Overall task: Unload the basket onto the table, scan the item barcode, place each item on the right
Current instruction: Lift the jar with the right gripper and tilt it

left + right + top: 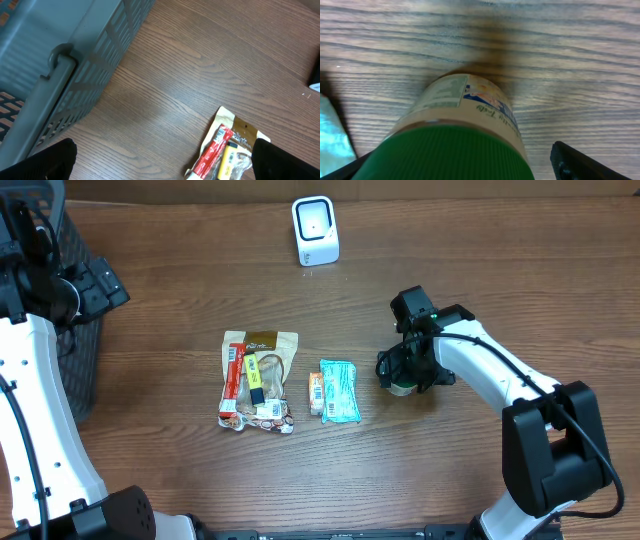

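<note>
Surface: a brown wood-grain table (480,270) fills every view. A dark slatted basket (80,350) stands at its left edge.

Mid-table lies a clear bag of snacks (258,380), with a teal packet (340,390) near its right side and a small orange pack (316,393) between them. A white scanner (315,230) stands at the far edge, centre.

Task item: a bottle (465,107) with a beige label and a green ribbed cap (450,155), to the right of the teal packet and under the right gripper (462,167). Its long axis runs from the cap, nearest the wrist camera, to the base, farthest from it. Whether it stands or lies cannot be told.

The right fingers straddle the cap, spread, with a gap visible on one side: not clamped. The left gripper (165,162) is spread wide and empty, beside the basket.
</note>
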{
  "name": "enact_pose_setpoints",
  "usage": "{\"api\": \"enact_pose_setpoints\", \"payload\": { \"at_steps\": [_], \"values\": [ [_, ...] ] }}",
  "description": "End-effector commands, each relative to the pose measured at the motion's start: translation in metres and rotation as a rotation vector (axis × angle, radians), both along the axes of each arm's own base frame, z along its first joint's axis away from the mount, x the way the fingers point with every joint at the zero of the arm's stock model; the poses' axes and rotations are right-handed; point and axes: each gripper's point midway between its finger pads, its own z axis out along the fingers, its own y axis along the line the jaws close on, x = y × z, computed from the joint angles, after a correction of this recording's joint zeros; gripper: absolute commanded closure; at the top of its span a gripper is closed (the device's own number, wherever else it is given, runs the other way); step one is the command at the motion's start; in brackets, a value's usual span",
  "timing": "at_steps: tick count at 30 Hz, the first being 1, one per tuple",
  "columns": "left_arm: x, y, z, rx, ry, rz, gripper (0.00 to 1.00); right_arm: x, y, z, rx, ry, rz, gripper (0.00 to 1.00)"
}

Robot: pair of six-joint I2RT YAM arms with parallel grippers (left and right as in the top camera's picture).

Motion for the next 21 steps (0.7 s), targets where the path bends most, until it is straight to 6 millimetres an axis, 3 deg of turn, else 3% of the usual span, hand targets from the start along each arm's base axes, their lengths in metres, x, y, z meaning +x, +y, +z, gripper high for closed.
{"api": "enact_pose_setpoints", "payload": {
  "at_steps": [1,3,8,16,21],
  "values": [
    [0.0,0.0,0.008,0.007,-0.021,-0.007,0.0,0.017,0.006,0.017,0.014,-0.056,0.003,0.05],
    [0.0,0.0,0.008,0.007,-0.021,-0.007,0.0,0.02,0.007,0.018,0.018,-0.065,0.003,0.0],
    [0.0,0.0,0.008,0.007,-0.021,-0.007,0.0,0.021,0.018,0.019,0.081,-0.065,0.012,0.0],
    [0.0,0.0,0.008,0.007,-0.021,-0.007,0.0,0.017,0.012,0.014,0.052,-0.053,-0.021,0.01],
    [0.0,0.0,0.008,0.007,-0.021,-0.007,0.0,0.011,0.008,0.007,0.038,-0.04,-0.021,0.11]
  ]
}}
